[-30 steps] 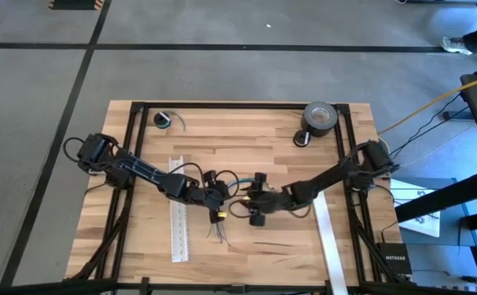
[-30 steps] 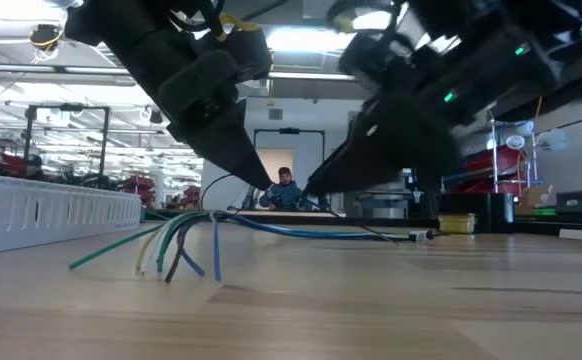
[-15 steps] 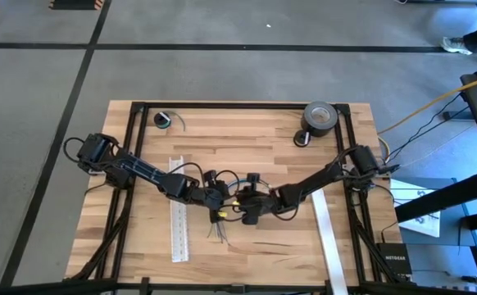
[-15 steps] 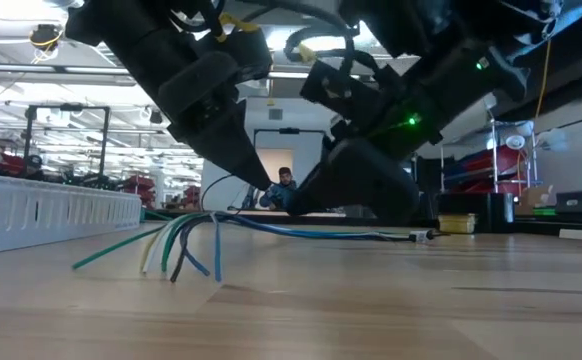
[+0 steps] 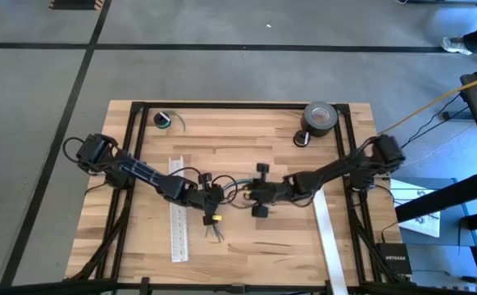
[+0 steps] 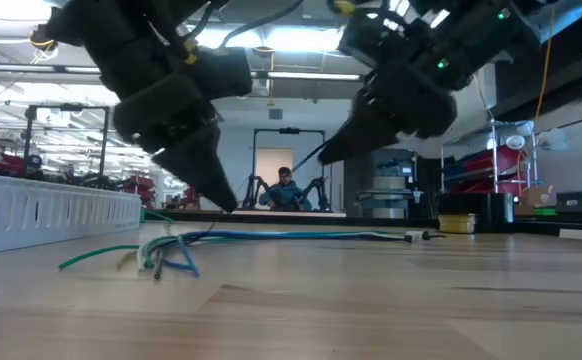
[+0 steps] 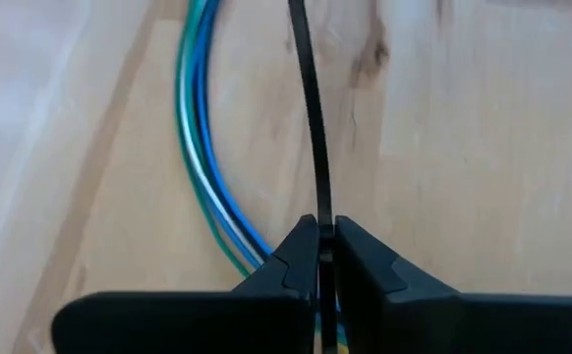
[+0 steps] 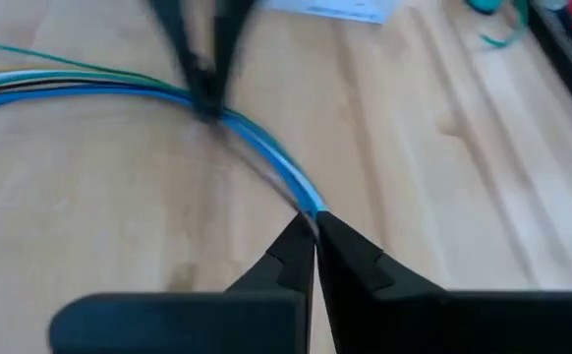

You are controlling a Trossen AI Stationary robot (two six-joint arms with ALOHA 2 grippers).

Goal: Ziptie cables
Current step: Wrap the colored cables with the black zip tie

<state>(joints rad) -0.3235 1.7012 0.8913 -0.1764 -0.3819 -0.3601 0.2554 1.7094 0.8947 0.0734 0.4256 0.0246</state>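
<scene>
The cables (image 6: 271, 236), thin blue, green and pale wires, lie along the wooden table at its middle (image 5: 220, 232), their loose ends fanned out. They also show in the left wrist view (image 7: 193, 147) and the right wrist view (image 8: 89, 84). A thin black ziptie (image 6: 276, 183) runs slanting above them between my two grippers. My left gripper (image 5: 220, 197) (image 6: 227, 206) is shut on its lower end, just over the cables. My right gripper (image 5: 243, 195) (image 6: 321, 160) is shut on its higher end, raised off the table. My left gripper pinches the ziptie between its two fingertips (image 7: 321, 211), slanting down from the table's left. The strip runs straight on from the tips, over the table beside the cables. My right gripper pinches the ziptie's other end (image 8: 304, 206) at its fingertips, slanting down from the table's right. That end is lifted clear of the cables and table.
Two long white strips lie on the table, a slotted one at the left (image 5: 178, 215) (image 6: 51, 210) and a plain one at the right (image 5: 327, 238). A tape roll (image 5: 319, 117) and a small coil (image 5: 164, 120) sit at the far edge. A person (image 6: 286, 188) is in the room behind.
My right gripper has come in toward my left gripper, shut there, and then risen and drawn back toward the table's right. The ziptie now slants up between the two grippers. The cables have sunk flatter onto the table, their loose ends bunched closer.
</scene>
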